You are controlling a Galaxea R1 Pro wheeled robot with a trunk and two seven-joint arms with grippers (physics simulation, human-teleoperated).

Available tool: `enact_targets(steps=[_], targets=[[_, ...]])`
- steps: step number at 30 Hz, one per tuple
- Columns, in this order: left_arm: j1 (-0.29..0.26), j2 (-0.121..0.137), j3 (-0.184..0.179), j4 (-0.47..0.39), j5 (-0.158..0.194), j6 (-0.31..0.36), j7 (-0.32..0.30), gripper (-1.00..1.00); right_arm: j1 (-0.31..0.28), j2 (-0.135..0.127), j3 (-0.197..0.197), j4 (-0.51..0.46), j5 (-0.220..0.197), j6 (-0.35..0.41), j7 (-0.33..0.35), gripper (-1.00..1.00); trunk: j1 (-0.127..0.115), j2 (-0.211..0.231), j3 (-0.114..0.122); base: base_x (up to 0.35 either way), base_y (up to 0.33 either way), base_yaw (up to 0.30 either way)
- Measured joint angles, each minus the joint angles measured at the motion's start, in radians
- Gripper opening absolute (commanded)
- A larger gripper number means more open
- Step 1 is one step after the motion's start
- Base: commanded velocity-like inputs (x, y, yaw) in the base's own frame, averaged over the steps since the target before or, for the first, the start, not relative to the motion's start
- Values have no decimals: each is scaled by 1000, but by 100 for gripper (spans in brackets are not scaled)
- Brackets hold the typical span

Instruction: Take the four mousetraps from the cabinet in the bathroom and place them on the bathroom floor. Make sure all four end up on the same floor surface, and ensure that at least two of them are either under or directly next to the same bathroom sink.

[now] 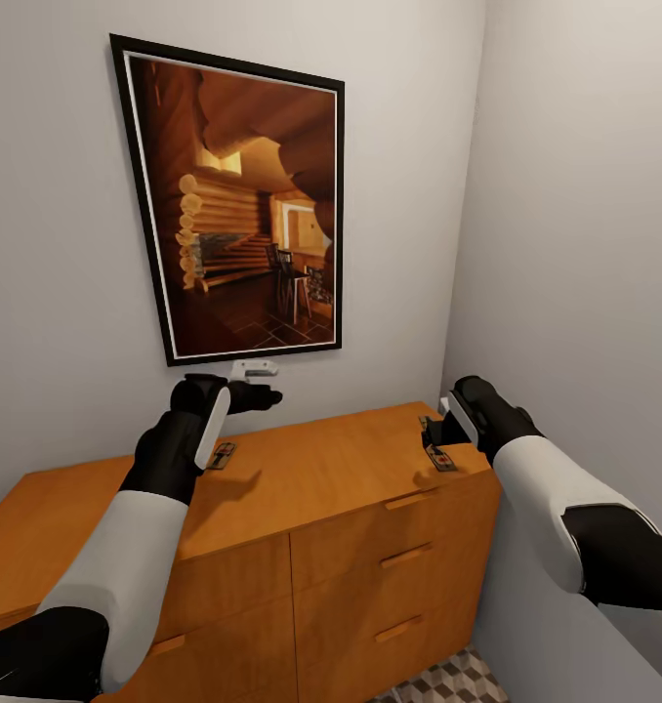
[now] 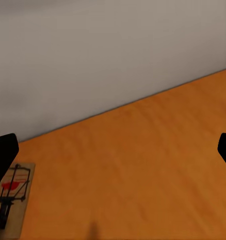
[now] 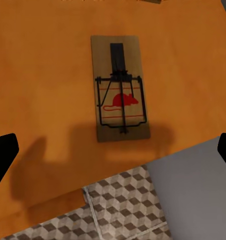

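The orange-brown cabinet [image 1: 351,469] stands against the wall below me. One mousetrap [image 1: 221,455] lies on its top just under my left wrist, and the same trap [image 2: 10,200] shows in the left wrist view beside one fingertip. My left gripper [image 1: 266,383] hovers open over the cabinet top [image 2: 133,170], holding nothing. At the cabinet's right end lies a mousetrap [image 1: 440,457] with another mousetrap [image 1: 426,423] behind it. My right gripper [image 1: 440,430] hangs open right above them. In the right wrist view the mousetrap [image 3: 119,87], with its red mouse print, lies between the spread fingertips [image 3: 3,152].
A large framed picture [image 1: 238,205] hangs on the wall above the cabinet. A side wall [image 1: 585,244] closes in tight on the right. Cube-patterned bathroom floor [image 1: 448,679] shows beside the cabinet's right end, as does the floor [image 3: 123,210] below its edge.
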Motion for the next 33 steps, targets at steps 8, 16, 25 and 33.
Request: enact_targets(steps=[8, 16, 25, 33], targets=[[0, 0, 0, 6, 0, -10, 0, 100, 0, 0, 0, 0, 1, 0, 0, 100, 0, 0, 0, 3, 0, 0], [-1, 0, 0, 8, 0, -15, 0, 100, 0, 0, 0, 0, 2, 0, 0, 100, 0, 0, 0, 92, -41, 0], [-1, 0, 0, 8, -2, -18, 1, 100, 0, -1, 0, -2, 2, 0, 0, 100, 0, 0, 0, 103, -65, 0], [0, 0, 0, 9, -2, -17, 1, 100, 0, -1, 0, -4, 1, 0, 1, 100, 0, 0, 0, 20, -13, 0]])
